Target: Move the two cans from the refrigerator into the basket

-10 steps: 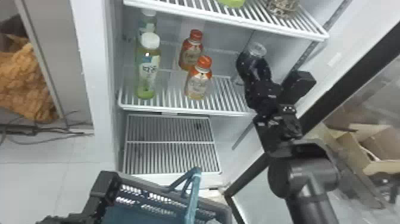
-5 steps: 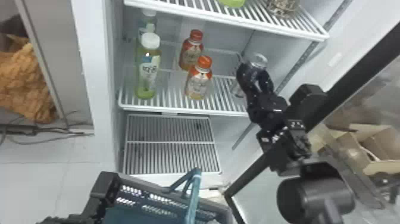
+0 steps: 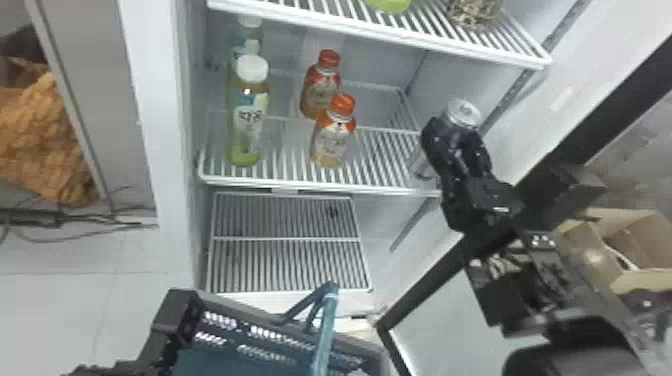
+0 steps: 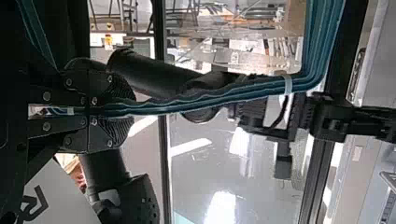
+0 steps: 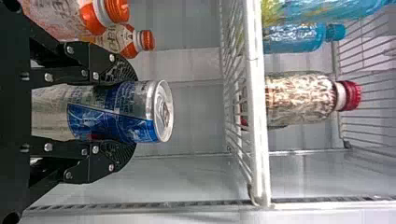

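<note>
Here, right jaws pinch 1 can (image 3: 464, 113) near shelf edge (image 3: 370, 190); left jaws, basket handle (image 3: 327, 312).

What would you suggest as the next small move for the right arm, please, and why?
I would ease the blue-and-silver can outward past the middle shelf's front edge: the right gripper has a finger against each side, while the basket sits lower, outside the refrigerator.
</note>
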`<action>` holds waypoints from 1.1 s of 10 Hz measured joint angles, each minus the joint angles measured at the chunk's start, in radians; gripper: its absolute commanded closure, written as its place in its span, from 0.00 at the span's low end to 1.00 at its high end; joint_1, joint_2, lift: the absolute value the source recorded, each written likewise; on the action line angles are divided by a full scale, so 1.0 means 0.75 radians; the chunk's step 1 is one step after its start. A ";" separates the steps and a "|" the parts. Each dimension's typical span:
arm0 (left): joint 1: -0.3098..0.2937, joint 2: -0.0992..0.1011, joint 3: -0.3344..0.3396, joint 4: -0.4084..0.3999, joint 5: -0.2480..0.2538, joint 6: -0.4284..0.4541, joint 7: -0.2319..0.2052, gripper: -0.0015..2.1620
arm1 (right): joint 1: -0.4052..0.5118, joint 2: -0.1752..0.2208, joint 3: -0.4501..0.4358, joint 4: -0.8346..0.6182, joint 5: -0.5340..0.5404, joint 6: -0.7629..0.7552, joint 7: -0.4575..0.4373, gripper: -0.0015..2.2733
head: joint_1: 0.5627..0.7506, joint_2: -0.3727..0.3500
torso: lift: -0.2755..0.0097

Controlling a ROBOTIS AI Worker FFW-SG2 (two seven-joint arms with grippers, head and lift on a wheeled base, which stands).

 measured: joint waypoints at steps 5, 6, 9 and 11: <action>0.004 -0.005 -0.002 0.000 0.000 0.000 0.000 0.56 | 0.214 0.024 -0.004 -0.263 -0.102 0.155 0.001 0.39 | 0.70 0.03 | 0.03; 0.004 -0.005 -0.001 0.000 0.000 0.000 0.000 0.56 | 0.244 0.025 -0.006 -0.300 -0.125 0.191 0.001 0.39 | 0.70 0.03 | 0.03; 0.004 -0.007 -0.003 0.000 -0.001 0.000 0.000 0.56 | 0.358 0.045 -0.050 -0.483 -0.206 0.421 0.002 0.39 | 0.70 0.03 | 0.03; 0.009 -0.009 0.002 0.000 -0.003 0.000 0.000 0.56 | 0.434 0.056 -0.098 -0.589 -0.253 0.555 0.009 0.39 | 0.70 0.03 | 0.03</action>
